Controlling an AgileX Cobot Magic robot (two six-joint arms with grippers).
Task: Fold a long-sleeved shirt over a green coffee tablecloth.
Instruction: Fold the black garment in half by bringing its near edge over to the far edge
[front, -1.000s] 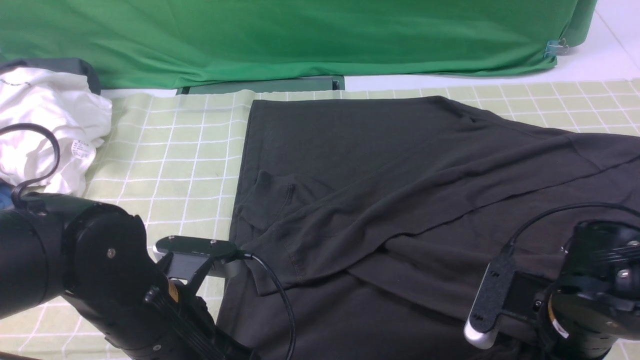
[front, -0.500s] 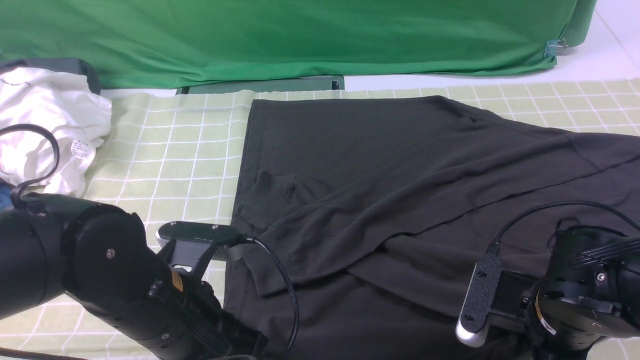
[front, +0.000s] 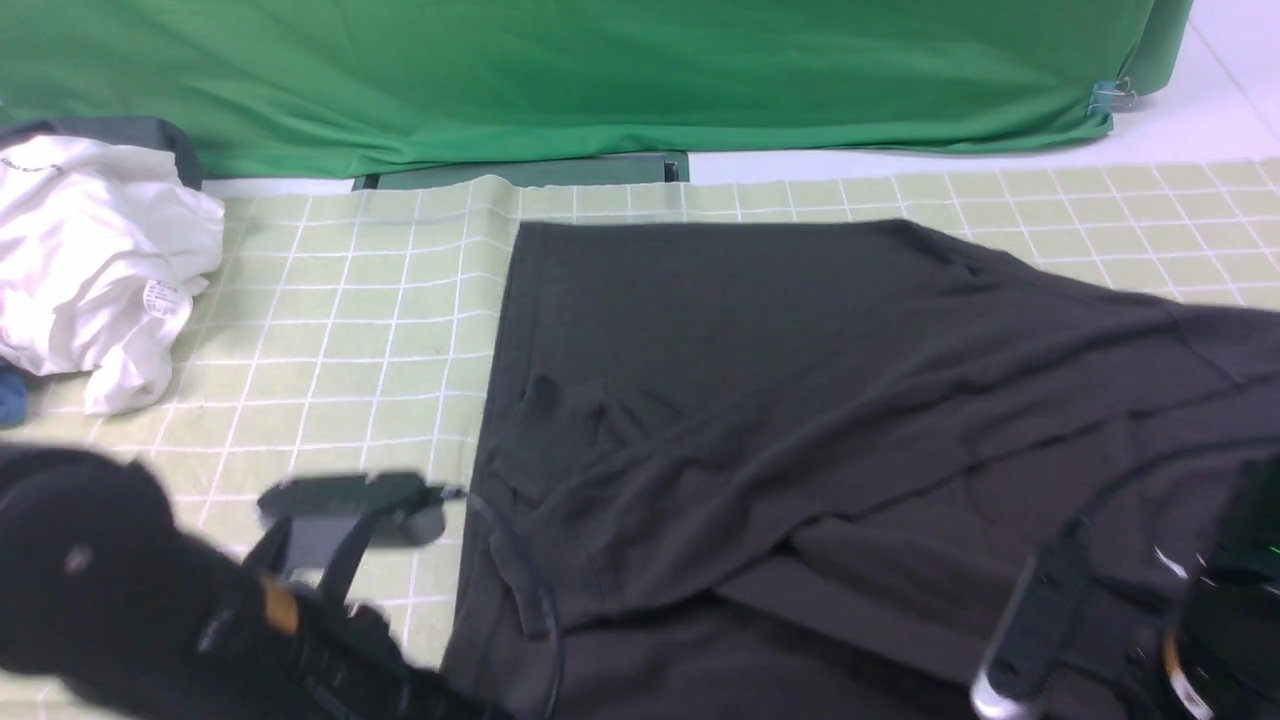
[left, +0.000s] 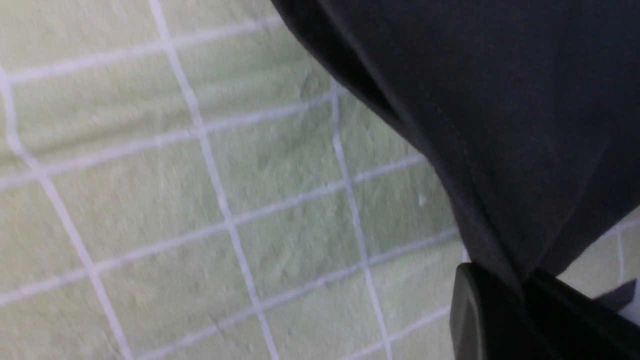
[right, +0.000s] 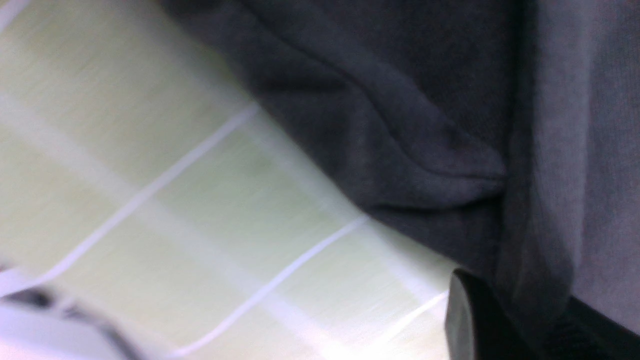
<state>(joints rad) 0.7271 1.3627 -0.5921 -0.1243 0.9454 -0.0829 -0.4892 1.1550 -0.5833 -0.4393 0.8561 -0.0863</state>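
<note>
Black shirt (front: 750, 420) on checked cloth (front: 330, 320), gripped twice.
Left gripper (left: 522, 295) and right gripper (right: 535, 320): each closed, pinching shirt fabric.

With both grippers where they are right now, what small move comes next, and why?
Probably lift both grippers slightly together: the left gripper and right gripper each pinch an edge of the black shirt, which otherwise lies spread over the checked green cloth, so raising both should keep the hem even.
</note>
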